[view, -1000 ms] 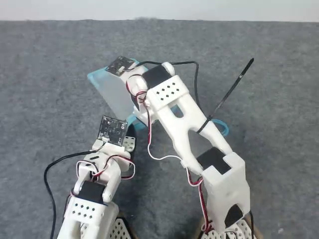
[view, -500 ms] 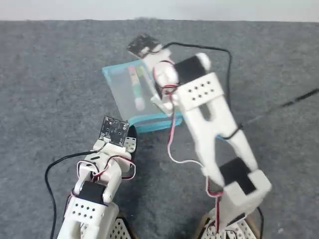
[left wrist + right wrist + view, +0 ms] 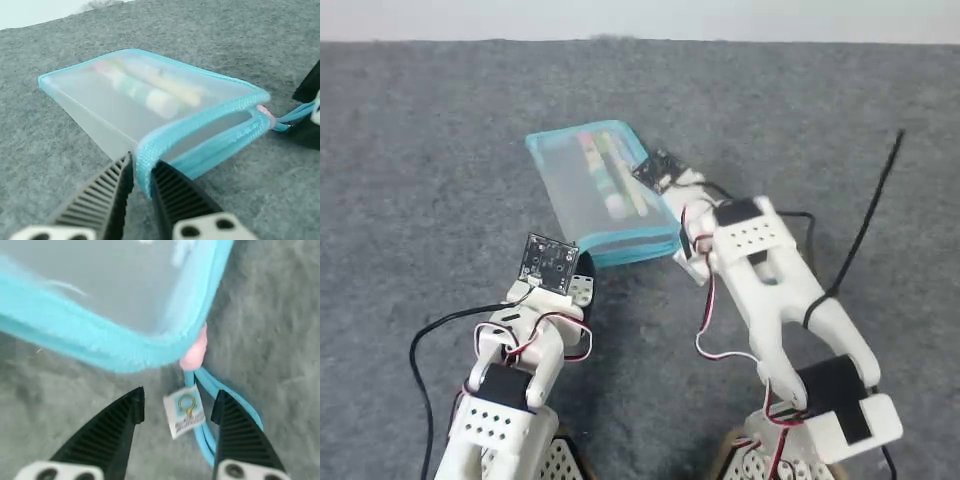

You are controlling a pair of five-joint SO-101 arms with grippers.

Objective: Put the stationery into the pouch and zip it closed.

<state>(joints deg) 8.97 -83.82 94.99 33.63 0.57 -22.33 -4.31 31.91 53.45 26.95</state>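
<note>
left gripper (image 3: 140,176) pinches pouch (image 3: 125,95); right gripper (image 3: 180,396) gapes around strap (image 3: 207,377).

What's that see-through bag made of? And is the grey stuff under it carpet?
The pouch looks like soft frosted plastic, because the stationery inside shows through a bit blurry. Its blue edge looks like woven fabric tape with a ribbed, slightly fuzzy surface. The grey table cover looks like felt or short carpet, matte and fuzzy. It's hard to tell which of the two it is.
</note>
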